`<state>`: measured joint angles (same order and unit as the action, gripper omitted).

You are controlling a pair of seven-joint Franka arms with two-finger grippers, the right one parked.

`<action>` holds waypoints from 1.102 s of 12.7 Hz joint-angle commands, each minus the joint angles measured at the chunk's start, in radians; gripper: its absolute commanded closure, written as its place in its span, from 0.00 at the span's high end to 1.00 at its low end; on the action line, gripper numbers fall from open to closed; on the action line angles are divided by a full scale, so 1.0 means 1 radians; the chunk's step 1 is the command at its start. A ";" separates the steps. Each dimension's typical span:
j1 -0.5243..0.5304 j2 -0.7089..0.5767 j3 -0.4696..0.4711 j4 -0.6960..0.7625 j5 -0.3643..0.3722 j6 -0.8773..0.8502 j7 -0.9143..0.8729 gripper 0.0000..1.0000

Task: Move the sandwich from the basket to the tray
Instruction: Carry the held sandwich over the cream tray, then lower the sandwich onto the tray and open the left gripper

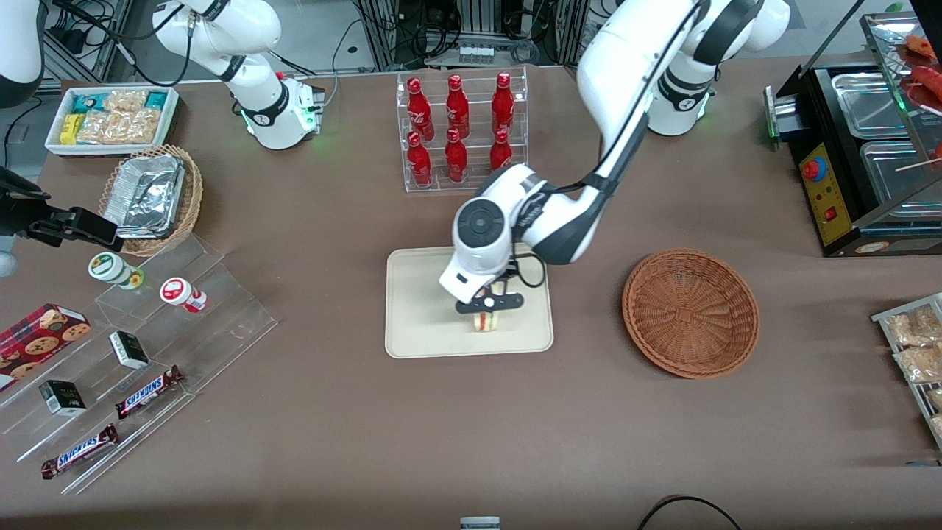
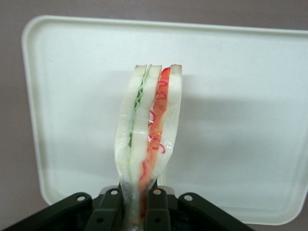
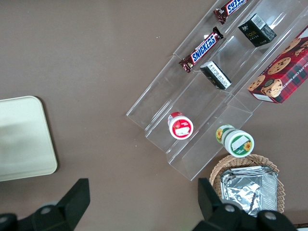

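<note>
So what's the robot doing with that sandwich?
The working arm's gripper has its jaws shut on the sandwich and holds it over the cream tray. Whether it touches the tray yet can't be told. The reddish-brown basket sits beside the tray, toward the working arm's end, with nothing in it. So the sandwich is about to be set down.

sandwich [image 1: 483,321]: just 1, frame centre, over the tray
tray [image 1: 419,309]: 1
baskets [image 1: 690,312]: 2
gripper [image 1: 487,308]: 1, pinching the sandwich
red bottles [image 1: 458,129]: 6
Snickers bars [image 1: 110,419]: 2, lower left
foil-lid cups [image 1: 147,281]: 2
small dark boxes [image 1: 96,374]: 2
cookie box [image 1: 37,340]: 1
</note>
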<state>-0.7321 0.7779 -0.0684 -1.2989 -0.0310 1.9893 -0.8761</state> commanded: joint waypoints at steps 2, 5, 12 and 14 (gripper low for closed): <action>-0.042 0.098 0.013 0.159 -0.018 -0.070 -0.063 0.00; -0.047 0.107 0.013 0.161 -0.018 -0.073 -0.093 0.00; -0.046 0.133 0.009 0.162 -0.018 -0.049 -0.172 0.64; -0.046 0.132 0.009 0.162 -0.017 -0.043 -0.172 1.00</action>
<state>-0.7666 0.8918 -0.0683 -1.1736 -0.0343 1.9501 -1.0274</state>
